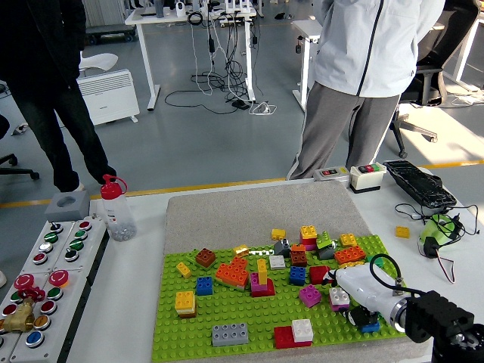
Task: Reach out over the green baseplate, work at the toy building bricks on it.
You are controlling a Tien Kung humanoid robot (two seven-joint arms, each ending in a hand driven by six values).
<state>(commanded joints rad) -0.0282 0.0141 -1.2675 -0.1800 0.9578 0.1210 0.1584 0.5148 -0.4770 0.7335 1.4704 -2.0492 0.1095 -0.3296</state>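
The green baseplate (227, 311) lies at the table's near edge with several loose bricks on it: a grey one (230, 333), a red-and-white pair (293, 333), an orange cluster (233, 274) and a magenta one (309, 295). My right hand (355, 310), white-backed on a black arm, reaches in from the lower right. It sits low over the plate's right end, between a white-and-pink brick (338, 299) and a small blue brick (369, 324). Its underside is hidden. The left arm is out of view.
A grey mat (249, 212) lies under and behind the plate. A red-capped bottle (116, 209) and a button panel (45, 272) are at the left. A switch box (367, 176), a black case (418, 184), cables and a yellow brick (402, 232) are at the right. A person (370, 68) stands behind.
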